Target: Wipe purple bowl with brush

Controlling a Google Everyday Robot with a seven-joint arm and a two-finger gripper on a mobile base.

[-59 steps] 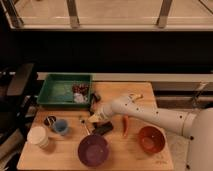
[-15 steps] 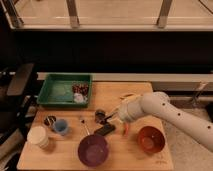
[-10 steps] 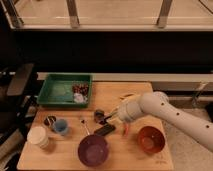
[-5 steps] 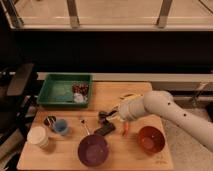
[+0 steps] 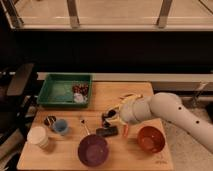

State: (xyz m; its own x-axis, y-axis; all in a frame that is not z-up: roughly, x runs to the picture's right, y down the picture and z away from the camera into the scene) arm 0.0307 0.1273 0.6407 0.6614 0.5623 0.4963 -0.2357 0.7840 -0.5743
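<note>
Purple bowl near, brush beside it

Purple bowl [image 5: 93,149] sits at the table's [image 5: 125,92] near edge. My gripper [image 5: 111,116] is mid-table, by a chunky black block [image 5: 106,132] (finger state, and whether it holds the block: I cannot tell). Just left lies the brush [image 5: 85,126], angled toward the bowl's far rim. A red-orange bowl [image 5: 151,139] sits right.

Dark room, wooden table [image 5: 145,92], black chair [image 5: 20,80], bright railed window strip [image 5: 115,12] behind.

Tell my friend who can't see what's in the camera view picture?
A white robot arm reaches over a wooden table, its gripper near the middle, behind a purple bowl. A red bowl sits right, a green tray back left.
</note>
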